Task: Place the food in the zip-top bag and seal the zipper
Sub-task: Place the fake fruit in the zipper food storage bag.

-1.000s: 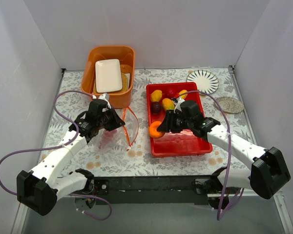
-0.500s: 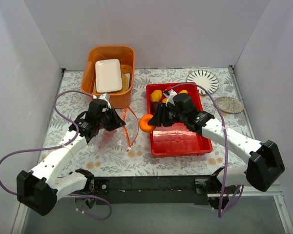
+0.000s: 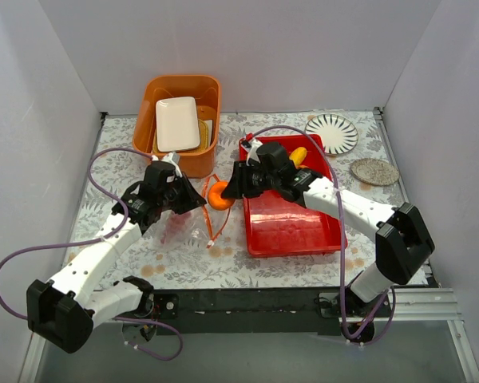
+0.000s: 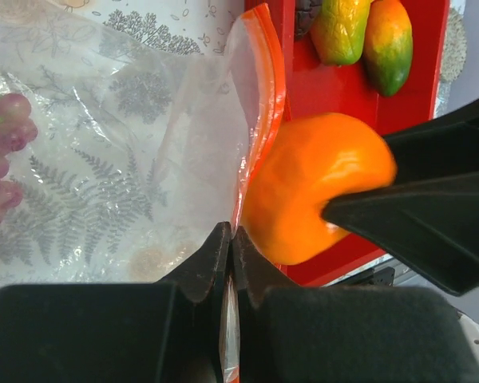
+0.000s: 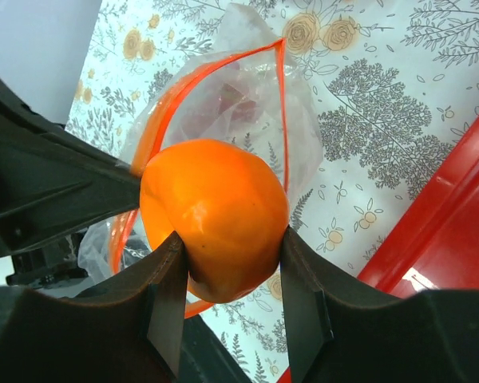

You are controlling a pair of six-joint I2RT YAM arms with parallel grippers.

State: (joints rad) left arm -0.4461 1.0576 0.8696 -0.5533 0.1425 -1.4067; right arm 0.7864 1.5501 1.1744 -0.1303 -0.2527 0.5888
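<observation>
Top external: right gripper (image 3: 224, 193) clamped on the orange (image 3: 216, 197), now moved left off the red tray (image 3: 297, 233) to the zip-top bag (image 3: 184, 228) mouth; left gripper (image 4: 230, 239) pinches the zipper (image 4: 268, 96), mouth held open

Orange (image 5: 214, 209): round, glossy, clamped between right hand (image 5: 231, 239) fingers, in the air right at the bag mouth. Bag (image 4: 104, 152): clear, crinkly, held up at its edge, mouth gaping. Zipper (image 5: 223, 72): orange-red strip, unsealed, spread in a loop. Left hand (image 4: 229, 239) pinches the bag at its mouth edge. Dark red grapes (image 4: 1, 148) inside the bag. Two yellow-orange-green mangoes (image 4: 363, 36) side by side in red tray (image 4: 327, 92).
</observation>
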